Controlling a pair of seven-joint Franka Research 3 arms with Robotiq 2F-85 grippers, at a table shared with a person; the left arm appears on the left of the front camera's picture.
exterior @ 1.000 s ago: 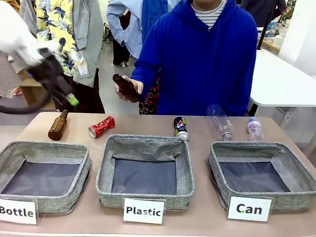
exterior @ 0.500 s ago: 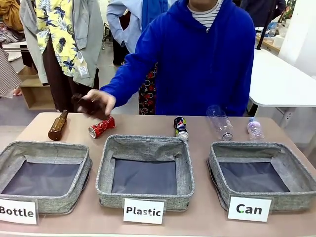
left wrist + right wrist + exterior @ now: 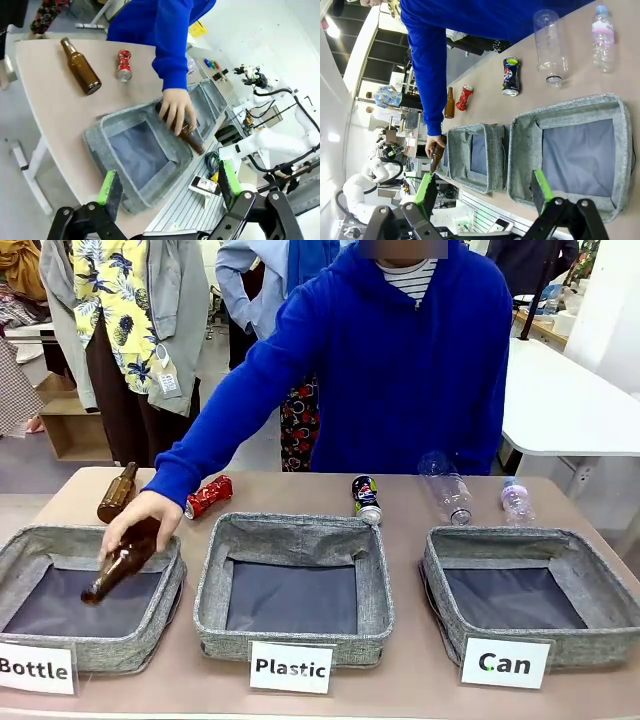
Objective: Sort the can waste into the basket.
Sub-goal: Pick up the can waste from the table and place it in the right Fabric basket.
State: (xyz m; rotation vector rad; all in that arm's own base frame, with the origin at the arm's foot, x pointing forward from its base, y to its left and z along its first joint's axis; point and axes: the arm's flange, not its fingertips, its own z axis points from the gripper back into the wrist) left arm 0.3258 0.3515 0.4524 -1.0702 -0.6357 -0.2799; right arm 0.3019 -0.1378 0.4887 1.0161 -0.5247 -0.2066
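Here two cans lie mid-frame, red can and dark can; left gripper and right gripper gape wide, empty.

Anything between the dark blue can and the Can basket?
Nothing directly. The dark blue-black printed drink can lies on bare table beyond the grey woven basket signed Can, to its left. A clear plastic bottle lies by that basket's far left corner, close beside the route.
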